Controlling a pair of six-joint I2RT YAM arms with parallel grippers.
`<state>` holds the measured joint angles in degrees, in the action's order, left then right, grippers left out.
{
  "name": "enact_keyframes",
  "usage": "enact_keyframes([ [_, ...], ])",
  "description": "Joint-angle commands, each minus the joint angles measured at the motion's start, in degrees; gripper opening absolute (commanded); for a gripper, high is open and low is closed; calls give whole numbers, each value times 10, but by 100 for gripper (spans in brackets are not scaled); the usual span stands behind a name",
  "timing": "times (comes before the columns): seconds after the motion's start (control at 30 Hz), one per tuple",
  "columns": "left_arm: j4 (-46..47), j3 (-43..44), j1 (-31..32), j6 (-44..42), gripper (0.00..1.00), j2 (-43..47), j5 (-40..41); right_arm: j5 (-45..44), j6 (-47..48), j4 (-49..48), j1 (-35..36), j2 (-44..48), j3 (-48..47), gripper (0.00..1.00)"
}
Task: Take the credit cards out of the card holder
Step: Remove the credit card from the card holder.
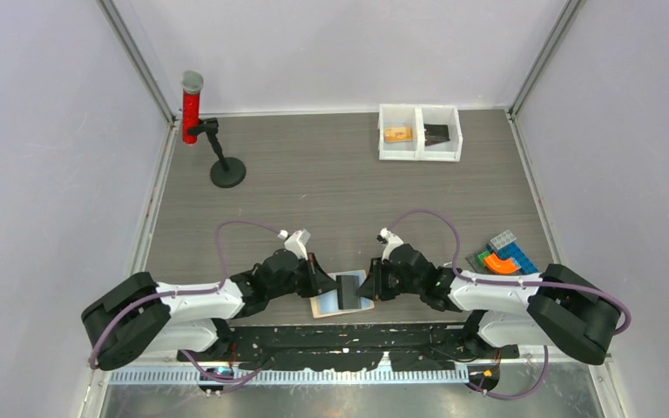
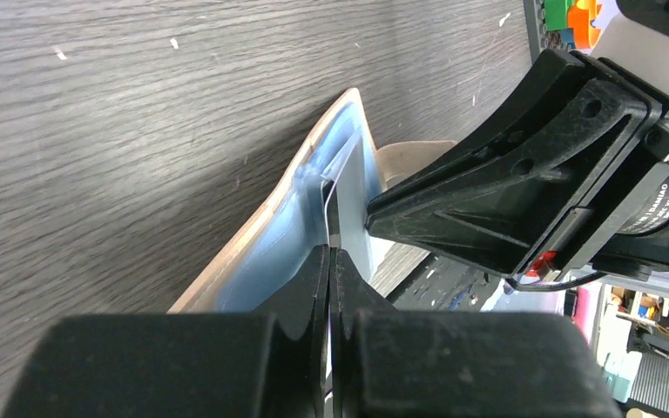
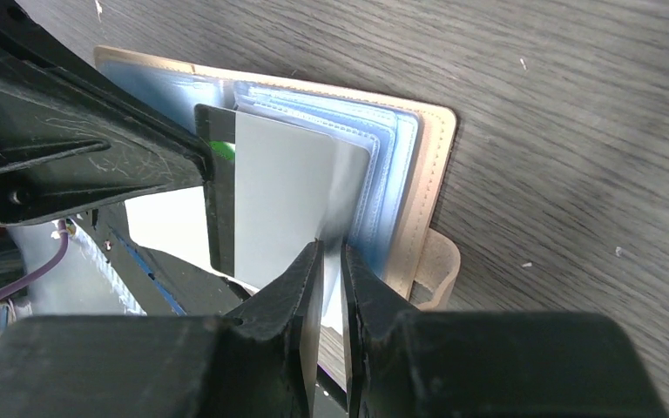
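- The tan, leather-like bifold card holder (image 3: pixel 434 165) lies open on the dark wood-grain table (image 1: pixel 331 192). It sits close to the near edge, between the two arms, with its glossy blue-grey pockets facing up.
- The left gripper (image 2: pixel 329 261) is clenched on the edge of a thin, flat, dark credit card (image 3: pixel 215 192), which sticks partway out of a pocket.
- The right gripper (image 3: pixel 331 257) pinches the card holder by the free edge of one glossy grey pocket leaf (image 3: pixel 296 192), apparently to anchor it.
- The step in hand, as I judge it, is sliding this card free.
- The pull should run leftward, flat along the plane of the leaf rather than upward, so the card neither bends nor jams.
- The right pinch should be firm and on the leaf alone. If it also traps the card, nothing slides.
- The main risk is the whole holder dragging along, so a slow, steady draw suits best.
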<state>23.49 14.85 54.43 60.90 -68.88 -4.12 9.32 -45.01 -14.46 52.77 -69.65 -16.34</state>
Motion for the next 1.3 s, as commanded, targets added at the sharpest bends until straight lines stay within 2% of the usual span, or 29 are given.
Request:
enact_keyframes([
  [0.0, -20, -19, 3, -20, 0, 38, 9, -17, -1, 45, 0, 17, -5, 21],
  [0.2, -33, -13, 3, -23, 0, 54, 0, -12, 8, 69, 0, 30, -27, 21],
  [0.57, -148, 21, 3, -48, 0, 112, 32, -24, 26, 100, -2, 32, -52, 21],
  [0.7, -146, 29, 3, -47, 0, 115, 18, -11, 35, 113, -3, 56, -62, 21],
  [0.93, -130, 38, 3, -30, 0, 101, -4, 43, 30, 67, -3, 71, -74, 22],
  [1.27, -135, 45, 3, -27, 0, 78, -12, 66, -5, -10, -3, -27, -71, 22],
])
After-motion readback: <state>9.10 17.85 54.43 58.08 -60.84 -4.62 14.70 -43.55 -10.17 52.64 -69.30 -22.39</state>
